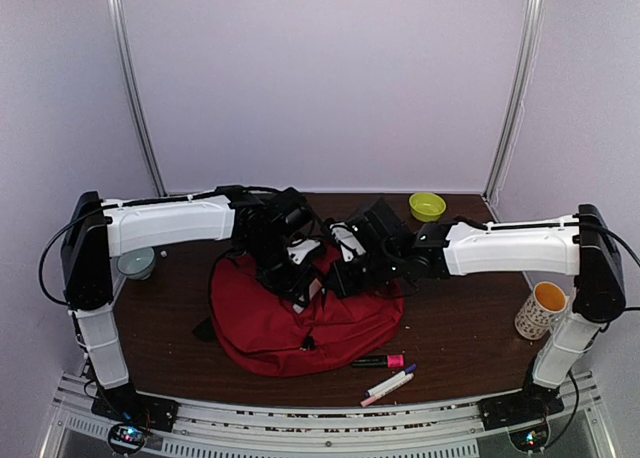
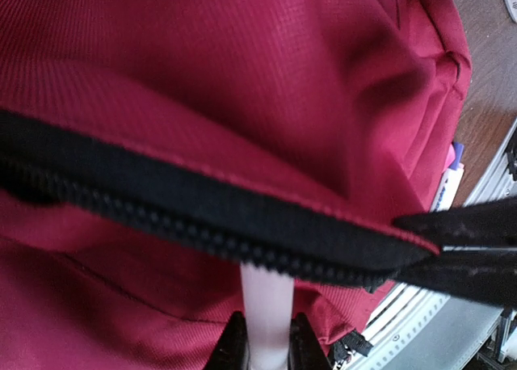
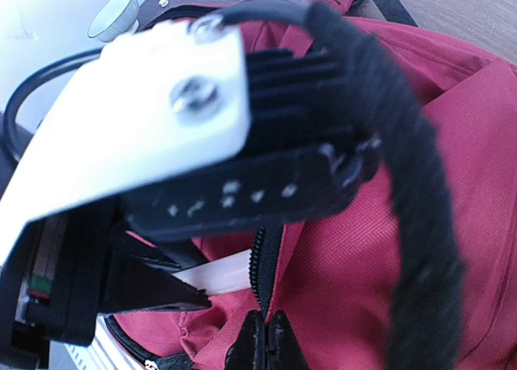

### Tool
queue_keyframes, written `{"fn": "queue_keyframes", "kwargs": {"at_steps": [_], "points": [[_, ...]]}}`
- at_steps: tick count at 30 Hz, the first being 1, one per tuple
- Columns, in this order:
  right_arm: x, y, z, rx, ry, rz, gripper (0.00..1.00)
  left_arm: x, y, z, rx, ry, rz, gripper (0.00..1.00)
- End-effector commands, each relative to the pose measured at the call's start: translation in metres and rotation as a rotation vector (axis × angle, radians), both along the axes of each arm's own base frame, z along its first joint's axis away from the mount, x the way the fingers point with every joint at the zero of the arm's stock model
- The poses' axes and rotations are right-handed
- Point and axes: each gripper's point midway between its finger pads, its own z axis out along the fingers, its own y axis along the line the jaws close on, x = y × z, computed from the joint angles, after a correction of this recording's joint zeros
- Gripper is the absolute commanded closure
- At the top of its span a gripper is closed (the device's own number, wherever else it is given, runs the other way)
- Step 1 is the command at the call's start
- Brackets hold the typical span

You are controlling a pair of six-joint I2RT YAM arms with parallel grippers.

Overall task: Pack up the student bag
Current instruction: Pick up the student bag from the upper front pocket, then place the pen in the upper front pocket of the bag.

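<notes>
The student bag (image 1: 290, 323), dark red and soft, lies in the middle of the table with its black zipper edge (image 2: 202, 216) lifted. My left gripper (image 2: 266, 338) is shut on a white marker (image 2: 265, 301), whose far end is hidden under that zipper edge, inside the bag's opening. My right gripper (image 3: 265, 342) is shut on the zipper edge (image 3: 266, 265) and holds it up just beside the marker (image 3: 218, 275). In the top view the left gripper (image 1: 303, 286) and the right gripper (image 1: 338, 276) meet over the bag's upper middle.
A pink-and-black marker (image 1: 378, 361) and a white marker with a blue cap (image 1: 390, 385) lie in front of the bag. A green bowl (image 1: 427, 205) sits at the back right, a grey bowl (image 1: 136, 264) at the left, and a patterned cup (image 1: 543, 310) at the right.
</notes>
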Motion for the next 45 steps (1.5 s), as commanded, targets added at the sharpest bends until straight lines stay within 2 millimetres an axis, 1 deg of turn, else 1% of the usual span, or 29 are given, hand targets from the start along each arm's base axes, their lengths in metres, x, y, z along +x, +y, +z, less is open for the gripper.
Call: {"fn": "queue_keyframes", "kwargs": {"at_steps": [1, 5, 9, 14, 16, 21, 23, 25, 28, 30, 33, 35, 38, 40, 45], "points": [[-0.01, -0.001, 0.016, 0.053, 0.011, 0.016, 1.0, 0.019, -0.019, 0.014, -0.108, -0.022, 0.027, 1.0], [-0.014, -0.001, 0.015, 0.057, 0.018, 0.019, 1.0, 0.033, -0.026, 0.02, -0.176, -0.035, 0.062, 1.0], [-0.016, -0.003, 0.014, 0.058, 0.024, 0.023, 1.0, 0.046, -0.038, 0.029, -0.269, -0.046, 0.096, 1.0], [-0.017, -0.004, 0.014, 0.056, 0.027, 0.022, 1.0, 0.067, -0.049, 0.042, -0.362, -0.072, 0.158, 1.0], [-0.017, -0.004, 0.014, 0.056, 0.029, 0.022, 1.0, 0.073, -0.053, 0.044, -0.391, -0.077, 0.171, 1.0], [-0.016, -0.008, 0.009, 0.033, 0.027, 0.007, 1.0, 0.074, -0.058, 0.039, -0.422, -0.064, 0.184, 1.0], [-0.016, -0.008, 0.009, 0.031, 0.027, 0.009, 1.0, 0.071, -0.06, 0.039, -0.454, -0.054, 0.177, 1.0], [-0.016, -0.008, 0.009, 0.033, 0.027, 0.008, 1.0, 0.064, -0.064, 0.04, -0.513, -0.03, 0.166, 0.98], [-0.014, -0.009, 0.01, 0.023, 0.016, 0.004, 1.0, 0.06, -0.074, 0.049, -0.633, 0.003, 0.171, 0.96], [-0.014, -0.011, 0.011, 0.013, 0.008, 0.003, 1.0, 0.06, -0.077, 0.052, -0.662, 0.005, 0.18, 0.92], [-0.014, -0.013, 0.014, 0.005, -0.003, 0.006, 1.0, 0.058, -0.075, 0.051, -0.652, -0.004, 0.181, 0.79], [-0.013, -0.014, 0.016, 0.001, -0.006, 0.005, 1.0, 0.053, -0.075, 0.054, -0.661, -0.012, 0.169, 0.68], [-0.013, -0.016, 0.016, -0.007, -0.014, 0.0, 1.0, 0.044, -0.072, 0.059, -0.683, -0.024, 0.154, 0.58], [-0.011, -0.017, 0.015, -0.012, -0.017, -0.006, 1.0, 0.037, -0.07, 0.063, -0.706, -0.029, 0.132, 0.53], [-0.01, -0.017, 0.014, -0.017, -0.016, -0.01, 1.0, 0.023, -0.063, 0.065, -0.712, -0.045, 0.096, 0.47]]}}
